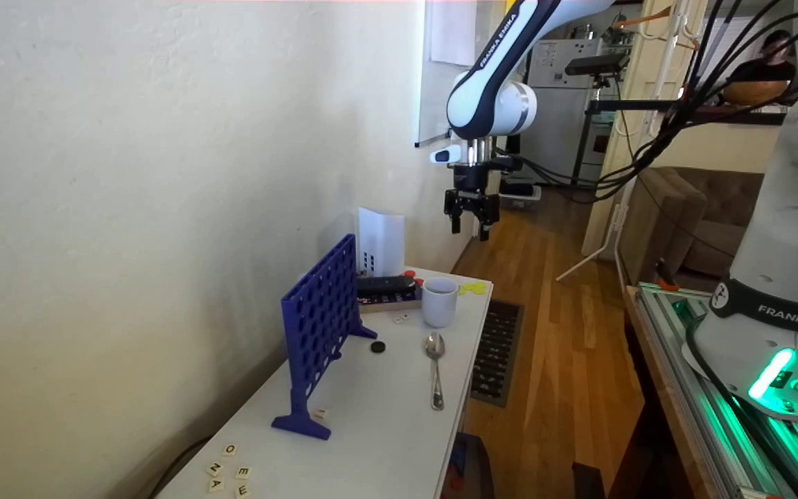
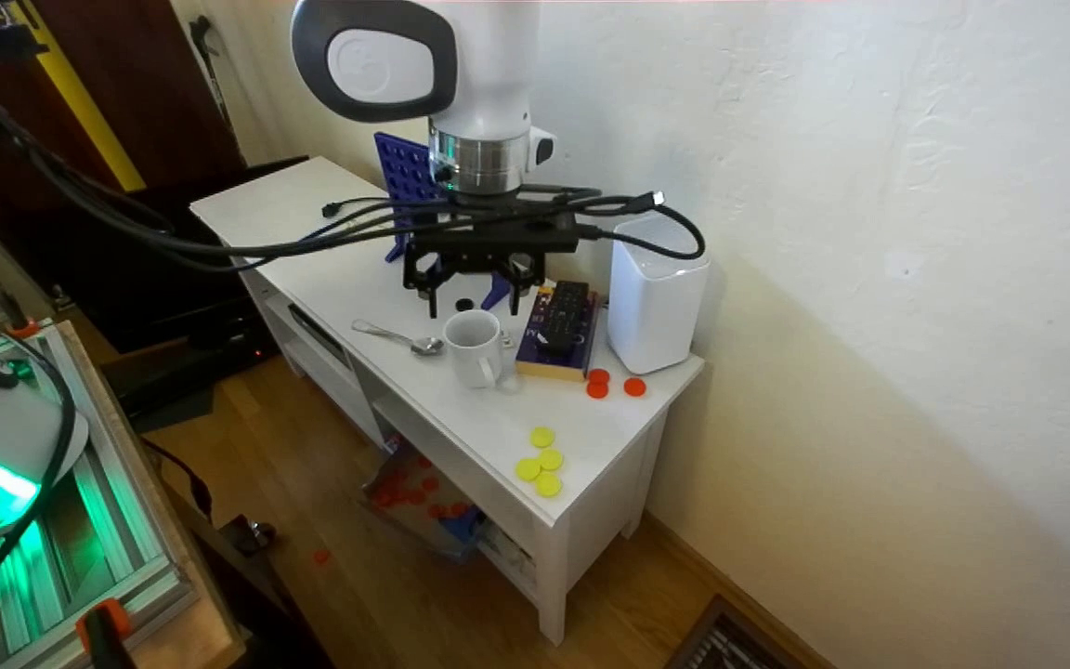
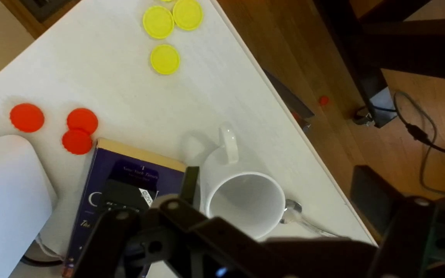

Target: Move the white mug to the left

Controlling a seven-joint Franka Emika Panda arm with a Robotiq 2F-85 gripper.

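From left in an exterior view, small lettered tiles (image 1: 243, 473), O, A and E among them, lay at the near end of a white counter (image 1: 371, 402) set along a pale wall (image 1: 163, 173). A blue grid game frame (image 1: 319, 308) stood upright on the wall side, a black disc (image 1: 378, 347) flat on the surface near its far foot. Past the frame, a white container (image 1: 381, 242) rose beside a book (image 1: 392, 305), on top of which rested a black remote control (image 1: 386, 285); three red discs (image 2: 634, 386) lay close by, two of them touching. Farther right, a spoon (image 1: 436, 378) lay with its bowl end just beside the white mug (image 1: 438, 305). The mug stood upright on the counter toward its far end, between the book and the long edge away from the wall, its handle (image 3: 229, 143) turned toward four flat yellow discs (image 2: 548, 484). The tool (image 1: 470, 231) hung in the air from the white arm (image 1: 513, 107), apart from the mug, its two fingers (image 3: 373, 189) spread with a wide gap between them; in the wrist view, the mug showed below, between the two. Black cables (image 1: 700, 111) looped away to its right. At far right, a green light shone on the robot base (image 1: 766, 346), while a person (image 1: 769, 68) in dark clothing appeared in the background, above a tan sofa (image 1: 669, 215)
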